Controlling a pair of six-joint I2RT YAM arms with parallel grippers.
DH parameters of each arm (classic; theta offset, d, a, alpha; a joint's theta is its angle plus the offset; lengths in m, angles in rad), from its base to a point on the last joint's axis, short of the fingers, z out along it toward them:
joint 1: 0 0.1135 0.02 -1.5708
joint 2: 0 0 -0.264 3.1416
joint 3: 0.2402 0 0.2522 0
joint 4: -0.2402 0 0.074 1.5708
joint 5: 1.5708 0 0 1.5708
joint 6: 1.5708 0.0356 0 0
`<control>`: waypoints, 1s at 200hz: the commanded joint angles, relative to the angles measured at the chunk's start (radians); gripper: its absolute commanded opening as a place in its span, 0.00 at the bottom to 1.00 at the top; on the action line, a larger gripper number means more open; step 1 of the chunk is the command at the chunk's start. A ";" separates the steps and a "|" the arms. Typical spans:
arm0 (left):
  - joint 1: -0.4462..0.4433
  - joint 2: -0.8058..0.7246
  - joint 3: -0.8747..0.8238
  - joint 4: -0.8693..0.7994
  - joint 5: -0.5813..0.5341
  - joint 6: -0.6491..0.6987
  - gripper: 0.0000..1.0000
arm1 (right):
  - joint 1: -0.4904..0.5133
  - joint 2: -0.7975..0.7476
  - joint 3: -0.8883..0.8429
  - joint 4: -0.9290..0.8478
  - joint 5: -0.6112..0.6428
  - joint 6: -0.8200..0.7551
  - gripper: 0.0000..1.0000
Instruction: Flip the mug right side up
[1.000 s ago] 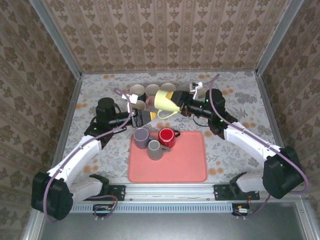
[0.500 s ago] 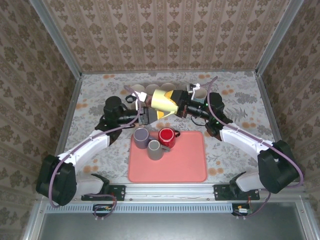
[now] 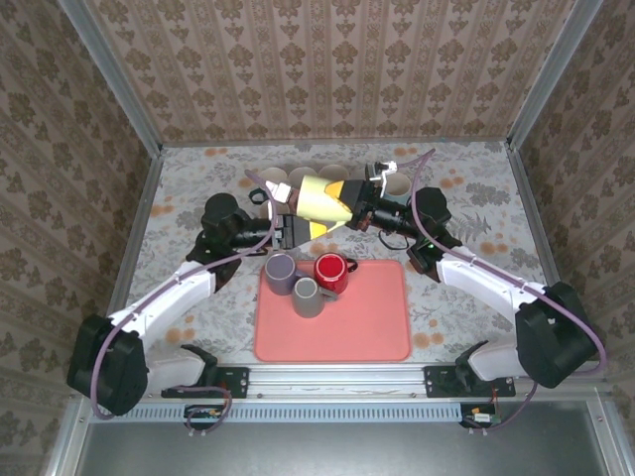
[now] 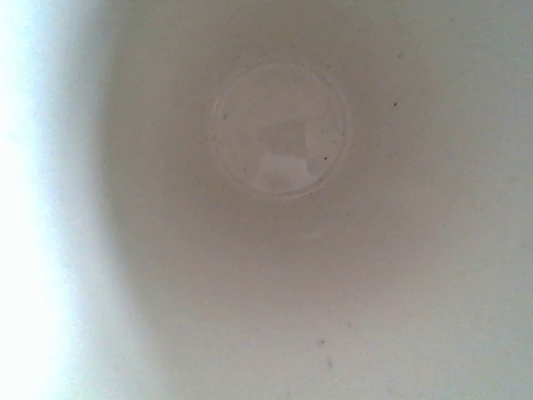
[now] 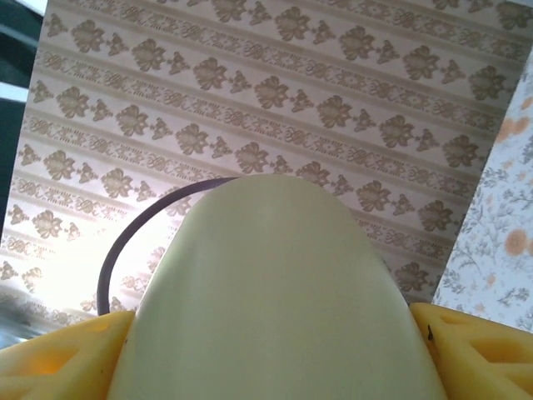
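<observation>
A pale yellow mug (image 3: 322, 201) hangs on its side above the table's back middle, mouth toward the left. My right gripper (image 3: 349, 203) is shut on its base end, and the yellow fingers (image 5: 50, 360) flank the mug (image 5: 275, 300) in the right wrist view. Beside the mug's body my left gripper (image 3: 291, 228) is shut on the handle. The left wrist view looks straight into the mug's pale inside, down to its round bottom (image 4: 281, 125); the left fingers are hidden there.
A pink tray (image 3: 377, 327) lies at the near middle, with a purple mug (image 3: 279, 269), a grey mug (image 3: 307, 296) and a red mug (image 3: 330, 271) on its left part. Several pale cups (image 3: 273, 180) stand at the back behind the held mug. Patterned walls enclose the table.
My left gripper has moved right to the mug's handle and shut on it. The right gripper has tipped the mug flatter and kept its hold.
</observation>
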 commanded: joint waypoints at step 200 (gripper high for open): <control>-0.122 0.000 0.412 -1.137 -0.865 0.843 0.00 | -0.021 -0.400 0.099 -1.063 0.484 -0.654 1.00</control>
